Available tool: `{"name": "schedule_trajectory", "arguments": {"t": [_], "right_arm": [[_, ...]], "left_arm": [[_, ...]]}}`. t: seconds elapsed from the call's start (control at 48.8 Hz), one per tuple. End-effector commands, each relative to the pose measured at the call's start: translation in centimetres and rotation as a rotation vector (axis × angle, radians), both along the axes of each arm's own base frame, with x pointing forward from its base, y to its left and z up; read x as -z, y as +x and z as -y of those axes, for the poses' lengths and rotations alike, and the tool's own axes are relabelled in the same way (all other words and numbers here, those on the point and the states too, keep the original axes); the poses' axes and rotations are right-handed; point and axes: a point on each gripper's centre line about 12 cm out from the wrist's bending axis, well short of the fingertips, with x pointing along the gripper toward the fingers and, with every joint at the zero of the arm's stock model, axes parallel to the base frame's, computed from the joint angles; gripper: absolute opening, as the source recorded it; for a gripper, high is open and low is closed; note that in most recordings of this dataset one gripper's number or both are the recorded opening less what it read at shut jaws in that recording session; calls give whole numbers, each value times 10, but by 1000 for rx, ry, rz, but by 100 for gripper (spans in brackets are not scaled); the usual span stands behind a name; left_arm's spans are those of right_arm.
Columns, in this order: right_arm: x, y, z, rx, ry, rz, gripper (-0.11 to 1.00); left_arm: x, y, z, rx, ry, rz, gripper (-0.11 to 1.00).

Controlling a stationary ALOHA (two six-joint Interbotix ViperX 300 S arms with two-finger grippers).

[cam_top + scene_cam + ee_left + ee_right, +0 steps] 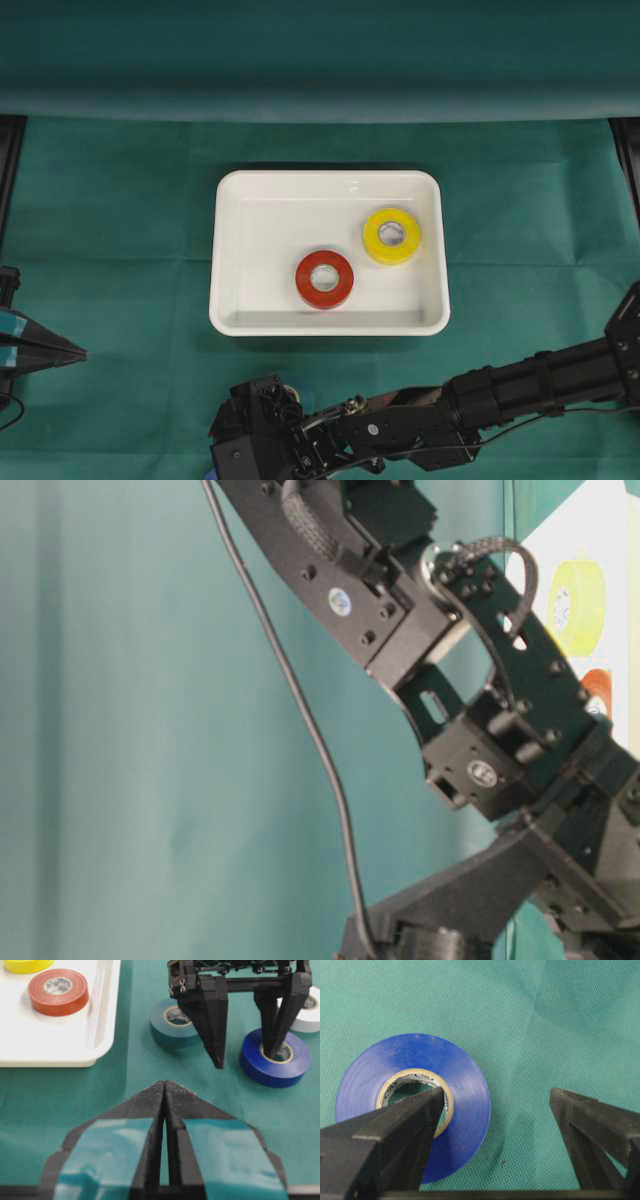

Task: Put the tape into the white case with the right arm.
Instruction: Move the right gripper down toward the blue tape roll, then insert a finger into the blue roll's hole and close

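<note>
Blue tape: glossy roll, tan core with small print inside, not legible. Lies flat on green cloth, outside white case, well to the side of its rim. Teal roll near, between case and blue tape; white roll just behind blue tape.

Right gripper: spread wide, pointing down. One finger sits inside the core hole; the other stands on open cloth beside the roll, apart from it. Nothing pinched.

Case: glossy white, rounded corners, raised rim. Holds red roll and yellow roll, apart from each other. Left third of case floor free. Print on red roll core unreadable.

Left gripper: pressed together, light-blue strips on fingers, parked at left table edge, well apart from case.
</note>
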Motion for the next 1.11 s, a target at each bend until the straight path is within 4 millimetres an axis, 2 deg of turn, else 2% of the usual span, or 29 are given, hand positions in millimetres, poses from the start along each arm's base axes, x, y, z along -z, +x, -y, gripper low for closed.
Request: {"name": "schedule_trajectory", "arguments": {"t": [0.0, 0.123, 0.287, 0.39, 0.738, 0.861, 1.087], "right_arm": [[-13, 4, 0, -1, 3, 30, 70], [-13, 4, -1, -1, 4, 30, 54], [-13, 4, -1, -1, 4, 30, 16], [-13, 4, -1, -1, 4, 30, 2], [-23, 1, -6, -2, -8, 20, 1], [-37, -2, -8, 0, -7, 34, 1], [-79, -10, -2, 35, -27, 47, 1]], "left_arm": [[-5, 2, 0, -1, 1, 14, 0], [-5, 2, 0, 0, 1, 14, 0], [-5, 2, 0, -1, 1, 14, 0], [-5, 2, 0, -1, 1, 14, 0], [-5, 1, 0, -1, 1, 15, 0], [-5, 2, 0, -1, 1, 14, 0], [-5, 2, 0, -1, 1, 15, 0]]}}
